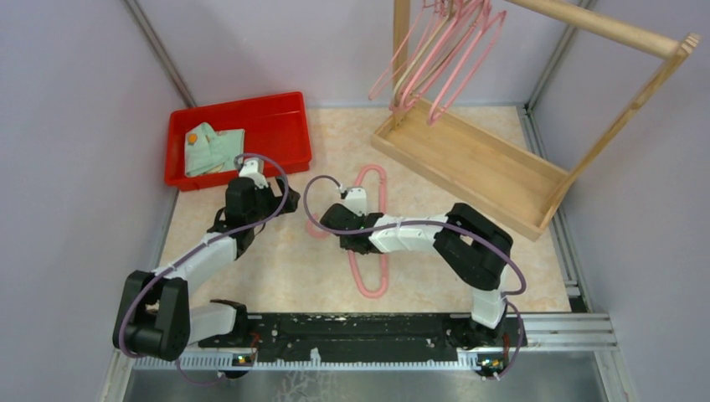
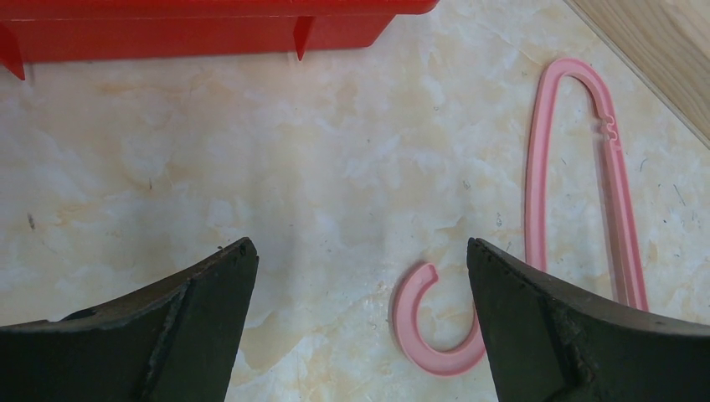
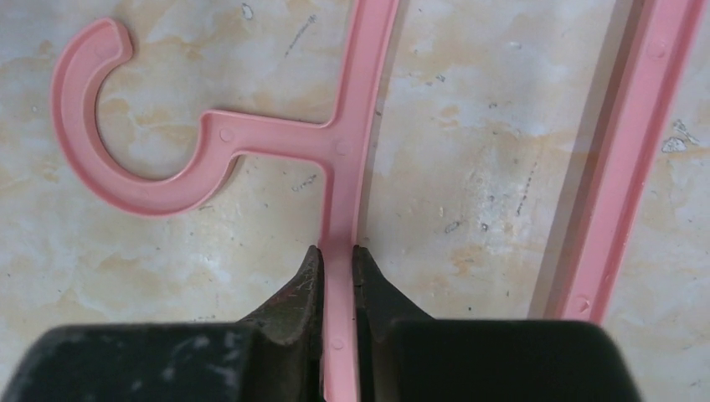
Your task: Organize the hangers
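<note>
my right gripper point(image 3: 336, 251) is clamped on the pink hanger point(image 3: 339, 142), which lies flat on the marbled table point(image 1: 276, 276). its two black fingers point(image 3: 293, 293) pinch the thin bar just below where the hook branches off, touching it on both sides with only the bar's width between them. in the right wrist view the hook curls off to the left, and the hanger's other long bar runs past on the right, apart from the fingers. from above i see this hanger in the middle of the table, between the red bin point(image 1: 276, 126) and the wooden rack point(image 1: 469, 159), with the right arm stretched across it.

my left gripper point(image 2: 360, 251) is spread wide with nothing between its fingers. it hovers over bare table near the bin's front wall, and the hanger's hook shows just beside one finger.

the other hangers point(image 1: 448, 54), mostly pink with a pale one among them, hang bunched on the rack's rail at the back. a folded greenish cloth point(image 1: 216, 149) lies in the bin.
</note>
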Controlling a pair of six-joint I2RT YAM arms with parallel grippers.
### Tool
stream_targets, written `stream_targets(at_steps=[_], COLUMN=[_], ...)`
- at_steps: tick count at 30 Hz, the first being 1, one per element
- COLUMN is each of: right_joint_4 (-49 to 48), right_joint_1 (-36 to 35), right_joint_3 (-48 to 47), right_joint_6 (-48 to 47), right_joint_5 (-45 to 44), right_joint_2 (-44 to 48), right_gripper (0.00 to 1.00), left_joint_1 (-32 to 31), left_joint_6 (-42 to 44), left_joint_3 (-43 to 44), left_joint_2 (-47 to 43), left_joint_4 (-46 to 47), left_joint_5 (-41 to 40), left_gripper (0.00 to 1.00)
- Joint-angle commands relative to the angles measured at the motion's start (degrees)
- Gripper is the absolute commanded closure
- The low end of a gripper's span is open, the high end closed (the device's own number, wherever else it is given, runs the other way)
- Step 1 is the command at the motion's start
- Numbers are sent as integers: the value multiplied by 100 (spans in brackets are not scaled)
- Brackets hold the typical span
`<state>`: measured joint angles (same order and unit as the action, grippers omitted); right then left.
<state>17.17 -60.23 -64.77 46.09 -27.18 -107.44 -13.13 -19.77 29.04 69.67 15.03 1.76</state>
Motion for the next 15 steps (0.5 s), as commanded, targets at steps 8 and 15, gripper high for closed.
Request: stream_targets(at_steps=[8, 15], right_joint_4=[1909, 2140], right_joint_1=[-91, -293], right_joint_3=[629, 507], right_joint_6=[-386, -541], right_joint_5=[236, 221], right_joint_2=[-189, -294], right_gripper=[64, 64], left_joint_1=[-15, -15], left_joint_6=[-36, -27], left_joint_3=[-52, -68], left_joint_2=[-136, -94], left_joint_4=[188, 216], left_joint_5=[68, 49], left_gripper=[0, 0])
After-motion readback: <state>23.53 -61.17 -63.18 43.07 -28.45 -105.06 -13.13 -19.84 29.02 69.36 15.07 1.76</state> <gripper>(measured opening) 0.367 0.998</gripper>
